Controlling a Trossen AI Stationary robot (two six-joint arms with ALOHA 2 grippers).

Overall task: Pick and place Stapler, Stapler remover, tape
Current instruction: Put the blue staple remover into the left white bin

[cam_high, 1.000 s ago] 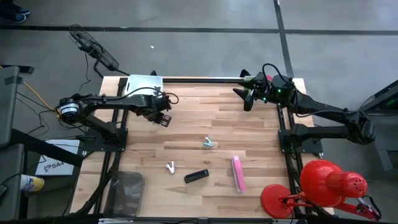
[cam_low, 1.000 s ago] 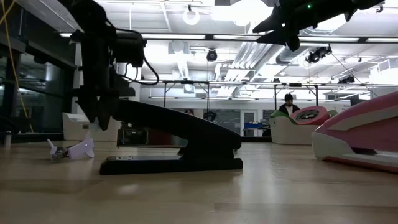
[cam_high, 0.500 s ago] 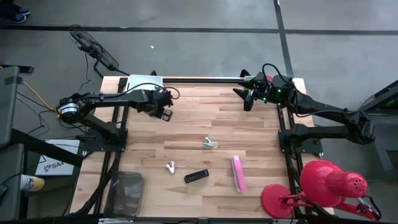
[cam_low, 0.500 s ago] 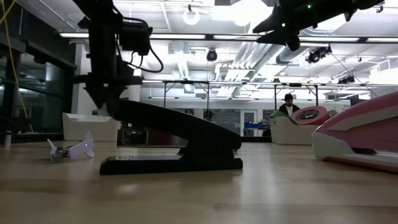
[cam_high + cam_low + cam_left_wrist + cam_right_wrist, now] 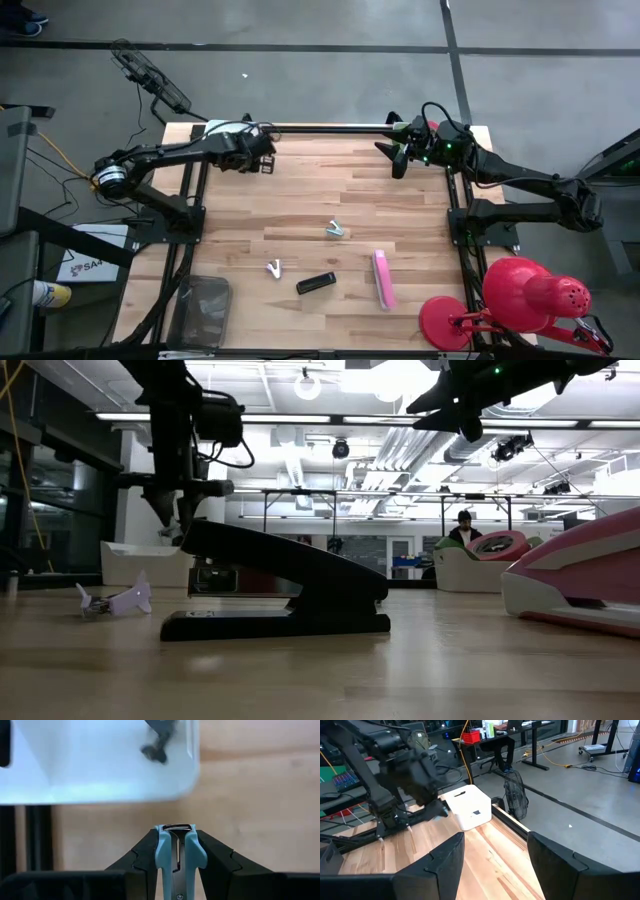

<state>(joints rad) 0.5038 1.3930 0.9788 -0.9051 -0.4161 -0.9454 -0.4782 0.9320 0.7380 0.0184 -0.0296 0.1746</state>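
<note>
My left gripper hangs above the table's far left, beside the white box, shut on a stapler remover with light-blue handles. In the box lies a small dark thing. A black stapler and a pink stapler lie flat near the table's front. Two more stapler removers lie on the wood. A pink roll of tape sits in a white bin at the far right. My right gripper waits open, high at the far right. My left gripper pinches the stapler remover by the outer sides of its blue handles, one dark finger on each side. The fingers slant down from above. The remover is lifted clear of the table, its metal jaw end pointing down past the fingertips.
A red desk lamp stands at the front right corner. A clear container sits at the front left. A dark rail runs along the far edge. The middle of the wood lies open between the arms.
My left gripper has risen and gone toward the far edge, up to the white box, rolling its wrist as it went. It stays shut on the stapler remover, which travels with it clear of the table.
</note>
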